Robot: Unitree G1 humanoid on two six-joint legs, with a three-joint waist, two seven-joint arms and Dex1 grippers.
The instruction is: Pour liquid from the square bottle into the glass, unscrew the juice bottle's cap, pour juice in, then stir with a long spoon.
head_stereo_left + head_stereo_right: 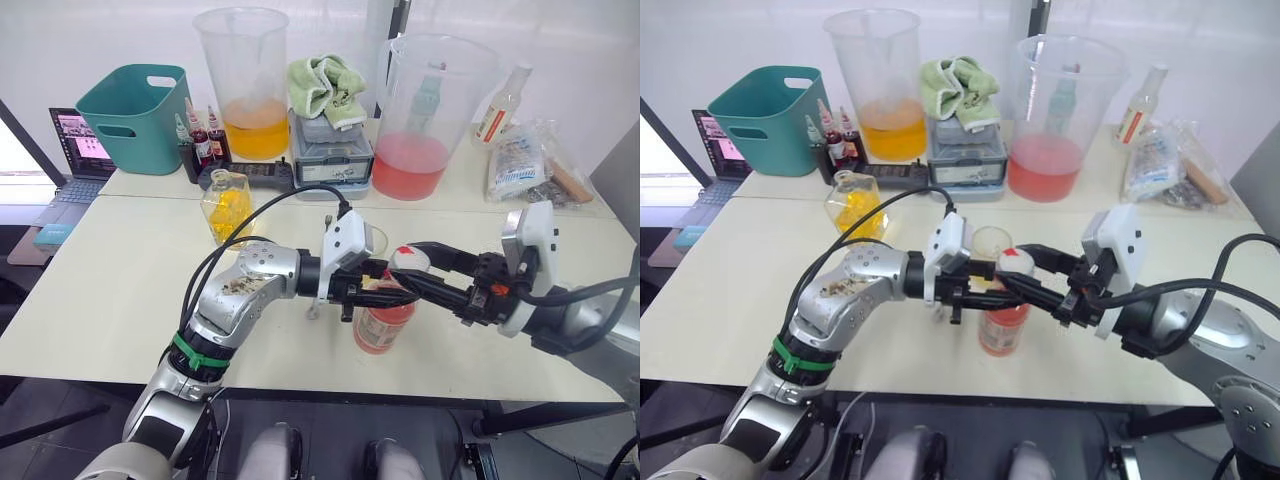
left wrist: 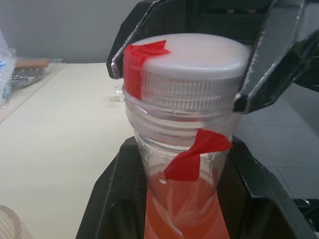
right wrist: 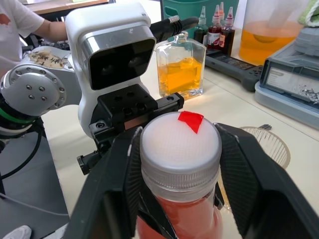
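Your left gripper (image 1: 372,290) is clamped around the juice bottle (image 1: 383,325) standing near the table's (image 1: 120,290) front edge, and your right gripper (image 3: 177,164) pinches its white cap (image 3: 179,144). The glass (image 1: 990,243) sits just behind, the square bottle (image 1: 226,205) further back on your left.

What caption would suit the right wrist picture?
Right gripper clamps the juice bottle's cap while left gripper steadies the juice bottle.

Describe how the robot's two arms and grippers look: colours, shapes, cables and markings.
Both arms are silver-grey metal with rounded joints and loose black cables; the left arm wears a green band. Each wrist carries a white boxy camera housing. The left gripper and right gripper have black fingers.
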